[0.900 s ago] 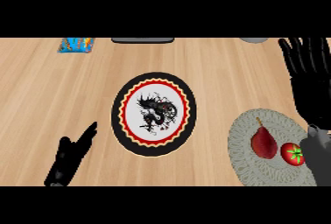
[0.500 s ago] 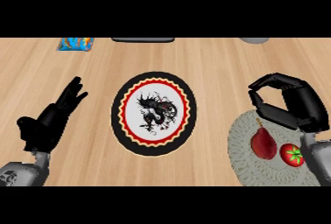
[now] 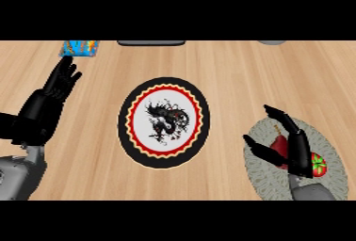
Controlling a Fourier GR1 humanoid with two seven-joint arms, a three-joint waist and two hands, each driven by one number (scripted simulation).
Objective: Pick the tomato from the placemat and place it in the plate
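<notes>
A red tomato [image 3: 319, 164] with a green stem lies at the right side of the round grey placemat [image 3: 267, 176], in the lower right of the head view. A dark red pear-shaped fruit [image 3: 279, 144] lies just left of it on the mat. My right hand [image 3: 297, 149] hovers over the mat, open, its thumb and fingers spread on either side of the dark red fruit and just left of the tomato. The plate [image 3: 165, 123], black-rimmed with a red ring and a dark dragon picture, sits mid-counter. My left hand [image 3: 57, 89] is raised at the left, open, fingers straight.
A blue packet [image 3: 81, 47] lies at the far left edge of the wooden counter, just beyond my left hand's fingertips. A dark grey flat thing [image 3: 151, 43] and a grey round thing [image 3: 272, 42] show at the far edge.
My right hand came down from the far right, curled over the mat, and now spreads open low beside the tomato. My left hand rose from the lower left toward the blue packet.
</notes>
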